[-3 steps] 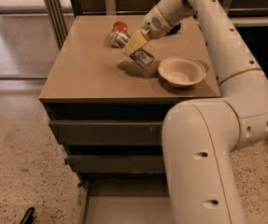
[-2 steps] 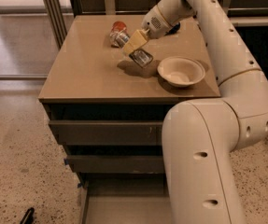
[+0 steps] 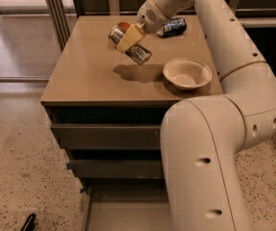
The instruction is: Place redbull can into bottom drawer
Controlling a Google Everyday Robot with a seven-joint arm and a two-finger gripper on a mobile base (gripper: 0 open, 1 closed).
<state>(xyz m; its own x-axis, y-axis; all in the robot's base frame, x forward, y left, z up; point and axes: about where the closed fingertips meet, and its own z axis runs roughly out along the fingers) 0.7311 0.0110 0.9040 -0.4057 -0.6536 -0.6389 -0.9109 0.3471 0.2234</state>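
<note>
My gripper [image 3: 129, 42] is shut on the redbull can [image 3: 140, 56], a slim silver can that it holds tilted in the air above the middle of the cabinet top, with its shadow on the surface below. Yellowish fingers [image 3: 130, 35] clamp the can's middle. The bottom drawer [image 3: 123, 211] is pulled open at the foot of the cabinet, and its flat grey floor shows. My arm covers the drawer's right part.
A red-orange can [image 3: 123, 26] lies just behind the held can. A dark blue can [image 3: 172, 27] lies at the back of the cabinet top [image 3: 80, 76]. A beige bowl [image 3: 187, 74] sits at the front right. The two upper drawers [image 3: 104, 136] are closed.
The gripper has raised the redbull can a little higher and moved it a little left. The dark blue can now shows behind the arm.
</note>
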